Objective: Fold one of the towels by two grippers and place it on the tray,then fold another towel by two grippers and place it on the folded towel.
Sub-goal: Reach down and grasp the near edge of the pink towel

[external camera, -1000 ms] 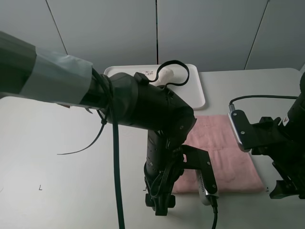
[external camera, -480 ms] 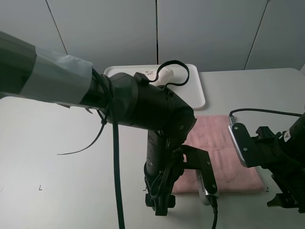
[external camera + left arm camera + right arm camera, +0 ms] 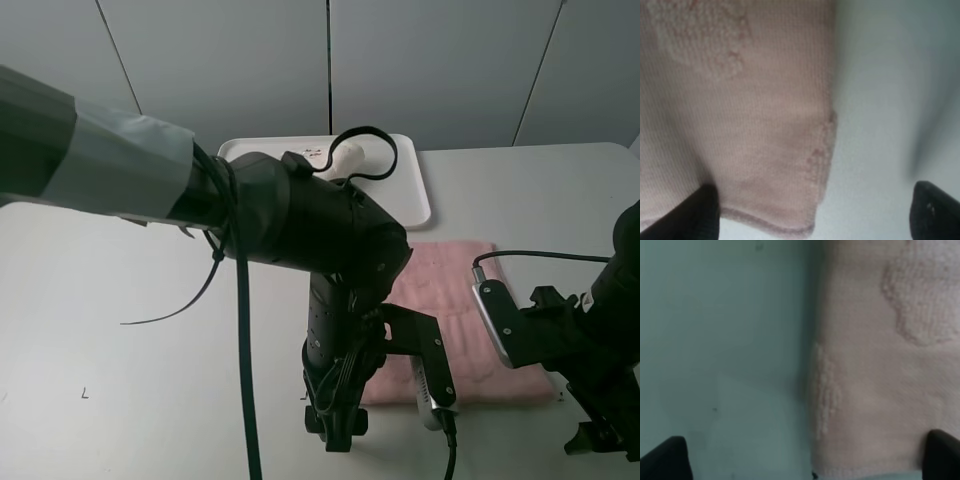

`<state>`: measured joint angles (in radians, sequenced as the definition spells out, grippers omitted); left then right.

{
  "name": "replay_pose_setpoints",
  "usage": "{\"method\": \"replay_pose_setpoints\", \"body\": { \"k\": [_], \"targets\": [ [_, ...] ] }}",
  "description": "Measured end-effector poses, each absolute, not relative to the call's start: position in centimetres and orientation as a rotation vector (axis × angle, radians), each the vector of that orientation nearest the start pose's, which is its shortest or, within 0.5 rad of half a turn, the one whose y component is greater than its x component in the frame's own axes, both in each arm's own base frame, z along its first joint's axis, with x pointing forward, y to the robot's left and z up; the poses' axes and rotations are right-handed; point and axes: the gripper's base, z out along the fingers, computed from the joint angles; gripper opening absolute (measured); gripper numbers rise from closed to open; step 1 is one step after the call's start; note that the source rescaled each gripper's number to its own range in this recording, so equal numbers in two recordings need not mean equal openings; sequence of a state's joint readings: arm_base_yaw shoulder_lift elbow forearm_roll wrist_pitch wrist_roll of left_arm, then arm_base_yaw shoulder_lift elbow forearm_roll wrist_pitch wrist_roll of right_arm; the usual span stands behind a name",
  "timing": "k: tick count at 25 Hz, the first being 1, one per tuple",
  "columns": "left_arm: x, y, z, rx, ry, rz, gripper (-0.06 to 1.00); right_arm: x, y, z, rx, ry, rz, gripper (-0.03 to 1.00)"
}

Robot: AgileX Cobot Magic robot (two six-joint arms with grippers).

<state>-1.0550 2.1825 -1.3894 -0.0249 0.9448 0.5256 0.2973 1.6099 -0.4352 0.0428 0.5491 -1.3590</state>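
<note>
You have the pink towel (image 3: 470,300) lying flat: soft terry, a faint raised pattern, hemmed edge. Your left gripper (image 3: 820,212) and right gripper (image 3: 805,456) gape wide, each straddling a corner, holding nothing.

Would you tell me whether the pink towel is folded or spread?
Spread: the pink towel lies flat on the table, its corners showing a single layer.

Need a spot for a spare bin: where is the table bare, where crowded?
Bare: the table left of the left arm, and the far right corner past the tray and pink towel. Crowded: near right, where the open left claw and right claw straddle the towel's near corners.
</note>
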Motion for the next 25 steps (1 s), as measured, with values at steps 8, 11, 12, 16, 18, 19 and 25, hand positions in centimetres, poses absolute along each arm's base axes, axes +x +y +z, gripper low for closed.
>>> {"method": "replay_pose_setpoints", "body": {
  "k": [8,11,12,16,18,19,25],
  "targets": [
    [19.16,-34.14,9.47,2.276,2.286,0.006,0.99,17.18,5.55,9.49,-2.299,2.219,0.104,1.00],
    [19.16,-34.14,9.47,2.276,2.286,0.006,0.99,17.24,5.57,9.42,-2.296,2.216,0.099,1.00],
    [19.16,-34.14,9.47,2.276,2.286,0.006,0.99,17.31,5.58,9.39,-2.294,2.210,0.093,0.97],
    [19.16,-34.10,9.47,2.279,2.287,0.010,0.99,17.79,5.67,9.25,-2.259,2.167,0.032,0.58],
    [19.16,-34.10,9.47,2.279,2.287,0.010,0.99,17.81,5.66,9.14,-2.250,2.149,0.012,0.32],
    [19.15,-34.09,9.47,2.280,2.288,0.011,0.99,17.86,5.67,9.13,-2.246,2.145,0.007,0.22],
    [19.15,-34.09,9.47,2.280,2.288,0.011,0.99,17.87,5.67,9.11,-2.246,2.139,0.001,0.01]
  ]
}}
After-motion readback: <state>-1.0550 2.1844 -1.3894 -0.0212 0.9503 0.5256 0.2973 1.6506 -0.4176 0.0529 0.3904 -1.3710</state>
